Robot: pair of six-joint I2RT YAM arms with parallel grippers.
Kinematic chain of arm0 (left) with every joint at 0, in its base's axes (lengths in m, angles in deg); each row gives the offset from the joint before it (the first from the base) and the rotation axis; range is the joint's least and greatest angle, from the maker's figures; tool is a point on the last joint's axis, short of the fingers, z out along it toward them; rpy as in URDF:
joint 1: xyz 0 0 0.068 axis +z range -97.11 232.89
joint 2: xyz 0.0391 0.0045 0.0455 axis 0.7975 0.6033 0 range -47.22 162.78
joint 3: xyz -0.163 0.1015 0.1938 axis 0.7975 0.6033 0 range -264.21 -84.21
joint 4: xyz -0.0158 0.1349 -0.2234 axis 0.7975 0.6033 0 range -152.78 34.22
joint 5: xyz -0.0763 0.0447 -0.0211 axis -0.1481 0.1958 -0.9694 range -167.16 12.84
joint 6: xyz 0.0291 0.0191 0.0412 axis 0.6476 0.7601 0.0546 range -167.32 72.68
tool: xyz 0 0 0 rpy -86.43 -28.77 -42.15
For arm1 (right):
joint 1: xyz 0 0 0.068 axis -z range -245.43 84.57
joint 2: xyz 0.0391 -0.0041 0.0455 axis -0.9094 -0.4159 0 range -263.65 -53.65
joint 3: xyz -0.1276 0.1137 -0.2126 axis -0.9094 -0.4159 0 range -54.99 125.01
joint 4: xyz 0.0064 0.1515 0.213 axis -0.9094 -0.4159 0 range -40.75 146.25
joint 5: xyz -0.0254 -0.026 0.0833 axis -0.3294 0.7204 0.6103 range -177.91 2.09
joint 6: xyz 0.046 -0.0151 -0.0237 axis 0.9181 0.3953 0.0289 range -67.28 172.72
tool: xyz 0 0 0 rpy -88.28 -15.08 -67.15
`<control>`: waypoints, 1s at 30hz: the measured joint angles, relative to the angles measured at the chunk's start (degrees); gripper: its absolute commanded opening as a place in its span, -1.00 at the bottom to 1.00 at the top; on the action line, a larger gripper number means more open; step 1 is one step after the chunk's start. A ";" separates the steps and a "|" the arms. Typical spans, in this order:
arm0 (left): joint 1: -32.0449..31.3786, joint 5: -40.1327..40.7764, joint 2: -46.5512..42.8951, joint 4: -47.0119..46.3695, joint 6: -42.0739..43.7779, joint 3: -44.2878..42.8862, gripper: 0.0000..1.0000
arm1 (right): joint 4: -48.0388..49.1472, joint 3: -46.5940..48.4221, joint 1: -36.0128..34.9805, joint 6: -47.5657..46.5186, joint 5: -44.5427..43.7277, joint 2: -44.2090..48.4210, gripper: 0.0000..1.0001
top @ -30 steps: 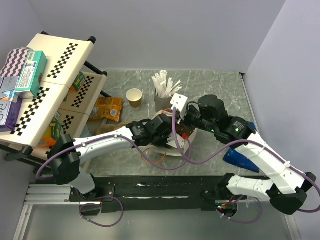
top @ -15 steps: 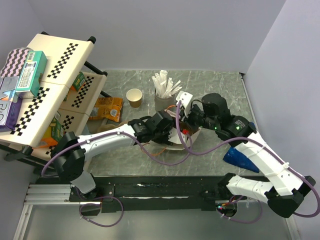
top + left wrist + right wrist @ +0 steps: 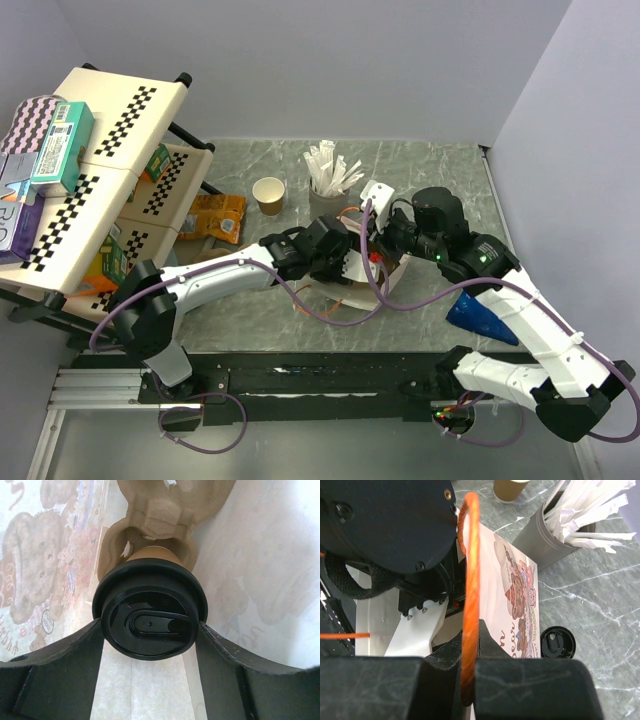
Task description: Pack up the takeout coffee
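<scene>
Inside the white bear-printed paper bag (image 3: 517, 595), the lidded brown kraft-paper cup (image 3: 150, 615) is held.
It is judged light and easily crushed, so the stiff black lid rim is gripped by the wide-spread left tool (image 3: 151, 625), with the brown moulded cardboard carrier (image 3: 165, 510) at 12 o'clock. The right tool (image 3: 470, 675) is clamped on the orange bag handle (image 3: 470, 580).

Overhead view of two robot arms; the left gripper (image 3: 352, 262) and right gripper (image 3: 383, 242) meet over a white bag (image 3: 345, 287), fingertips hidden; an open brown paper cup (image 3: 268, 194) stands beyond and left of the left fingers; a grey cup of white sticks (image 3: 328, 186) stands just beyond both; a blue cone (image 3: 478, 315) lies nearer, right of the right fingers.
</scene>
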 measured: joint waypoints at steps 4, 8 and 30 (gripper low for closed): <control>0.26 -1.38 -1.22 -1.64 -0.04 0.94 -0.99 | -0.15 0.00 0.39 0.09 -0.02 0.33 -1.00; 0.37 -2.32 -3.52 -2.86 -0.04 2.67 -0.99 | -0.13 0.00 0.50 0.20 0.04 0.35 -1.00; 0.59 -3.50 -1.92 -5.16 0.39 2.97 -0.99 | -0.68 0.00 1.60 0.63 1.36 0.28 -1.00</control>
